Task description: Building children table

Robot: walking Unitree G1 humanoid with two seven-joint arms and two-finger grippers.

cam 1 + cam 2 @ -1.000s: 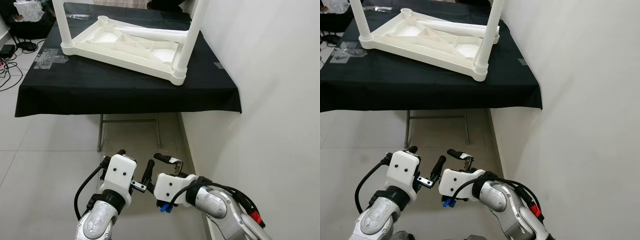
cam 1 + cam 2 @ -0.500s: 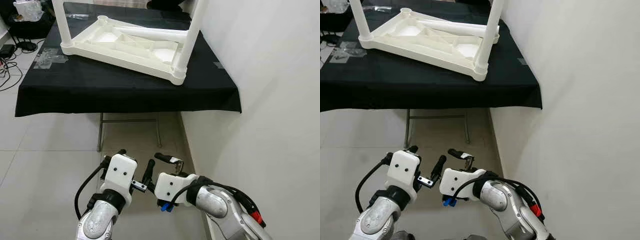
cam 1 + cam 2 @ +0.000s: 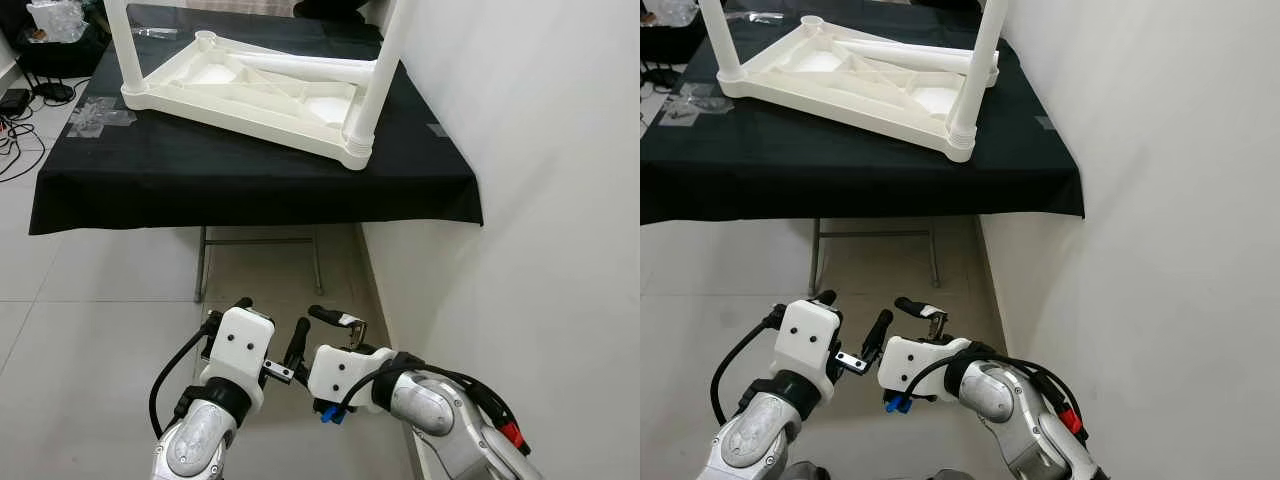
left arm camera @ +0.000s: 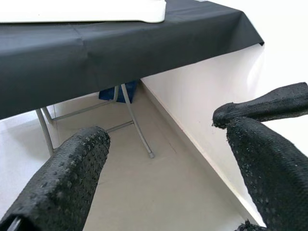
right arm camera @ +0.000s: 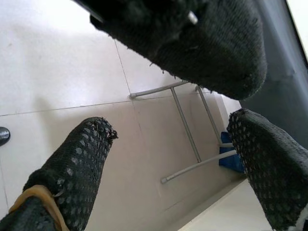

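The white plastic children's table (image 3: pixel 250 95) lies upside down on a black-clothed table (image 3: pixel 250 190), far ahead of both arms. Two white legs stand upright in its corners, one at the front left (image 3: pixel 120 40) and one at the front right (image 3: pixel 372 90). Another white leg (image 3: pixel 300 66) lies across its underside. Both arms are held low over the floor, well short of the table. My left gripper (image 4: pixel 163 130) is open with nothing between its fingers. My right gripper (image 5: pixel 173 130) is also open and empty, close beside the left one, with three fingers (image 3: pixel 333 318) showing.
A white wall (image 3: pixel 540 200) runs close along my right side. Metal folding legs (image 3: pixel 205 265) stand under the black cloth, with a blue object (image 4: pixel 118 94) beneath. Cables (image 3: pixel 20 140) lie on the tiled floor at the left. A clear plastic bag (image 3: pixel 55 20) sits at the back left.
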